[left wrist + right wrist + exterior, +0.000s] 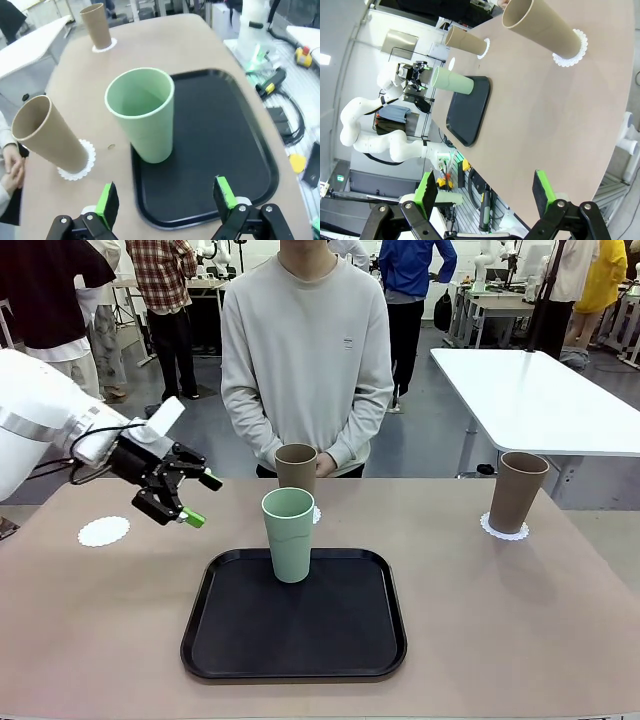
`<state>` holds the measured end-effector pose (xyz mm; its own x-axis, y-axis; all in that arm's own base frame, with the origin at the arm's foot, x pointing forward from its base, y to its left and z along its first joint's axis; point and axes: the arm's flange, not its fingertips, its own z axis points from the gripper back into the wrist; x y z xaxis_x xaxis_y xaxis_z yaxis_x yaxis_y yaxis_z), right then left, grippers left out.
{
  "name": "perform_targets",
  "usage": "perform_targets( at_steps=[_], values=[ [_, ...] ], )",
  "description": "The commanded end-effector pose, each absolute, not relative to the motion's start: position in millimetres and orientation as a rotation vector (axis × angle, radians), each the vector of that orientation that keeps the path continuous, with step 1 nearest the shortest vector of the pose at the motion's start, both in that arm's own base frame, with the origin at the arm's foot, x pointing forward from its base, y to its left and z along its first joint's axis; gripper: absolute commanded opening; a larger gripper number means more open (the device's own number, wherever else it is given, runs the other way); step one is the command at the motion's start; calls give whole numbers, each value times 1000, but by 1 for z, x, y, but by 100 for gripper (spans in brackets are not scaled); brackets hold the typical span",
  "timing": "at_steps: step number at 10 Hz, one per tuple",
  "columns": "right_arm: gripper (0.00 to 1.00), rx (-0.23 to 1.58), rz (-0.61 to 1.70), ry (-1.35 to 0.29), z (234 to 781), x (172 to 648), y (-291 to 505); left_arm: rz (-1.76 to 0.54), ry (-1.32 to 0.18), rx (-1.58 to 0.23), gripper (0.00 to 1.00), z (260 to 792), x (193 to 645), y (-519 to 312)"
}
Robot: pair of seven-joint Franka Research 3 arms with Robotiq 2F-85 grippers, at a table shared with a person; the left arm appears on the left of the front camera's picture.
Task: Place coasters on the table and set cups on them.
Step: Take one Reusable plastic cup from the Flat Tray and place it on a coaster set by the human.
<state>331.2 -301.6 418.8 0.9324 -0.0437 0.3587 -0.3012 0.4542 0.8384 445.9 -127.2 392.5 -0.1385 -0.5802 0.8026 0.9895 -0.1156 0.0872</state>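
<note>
A pale mint green cup [288,535] stands upright on the black tray [230,640], and in the left wrist view this cup [142,112] is straight ahead of my open left gripper [165,200]. In the front view the left gripper [203,500] hovers open to the left of the cup, above the table [90,620]. One tan cup [296,470] stands on a coaster [82,165] at the far middle. Another tan cup [518,492] stands on a coaster [504,530] at the right. An empty coaster [104,532] lies at the left. My right gripper [485,192] is open with nothing between its fingers, off the table's edge.
A person [305,350] stands at the far side with hands clasped just behind the middle tan cup. A white table [540,390] is behind on the right. The tray's front half is bare.
</note>
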Motion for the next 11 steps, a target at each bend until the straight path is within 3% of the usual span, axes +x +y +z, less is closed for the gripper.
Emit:
perform_targets(
  at_steps=[1,7,11],
  values=[
    [100,1094,162,-356,419,331,-301,-1526,-797,-831,100,365,441,-128],
    [100,1094,162,-356,419,331,-301,-1418,-833,-741,100,357,420,-153],
    [100,1094,162,-356,419,331,-301,-1446,-813,-813,100,353,426,-151]
  ],
)
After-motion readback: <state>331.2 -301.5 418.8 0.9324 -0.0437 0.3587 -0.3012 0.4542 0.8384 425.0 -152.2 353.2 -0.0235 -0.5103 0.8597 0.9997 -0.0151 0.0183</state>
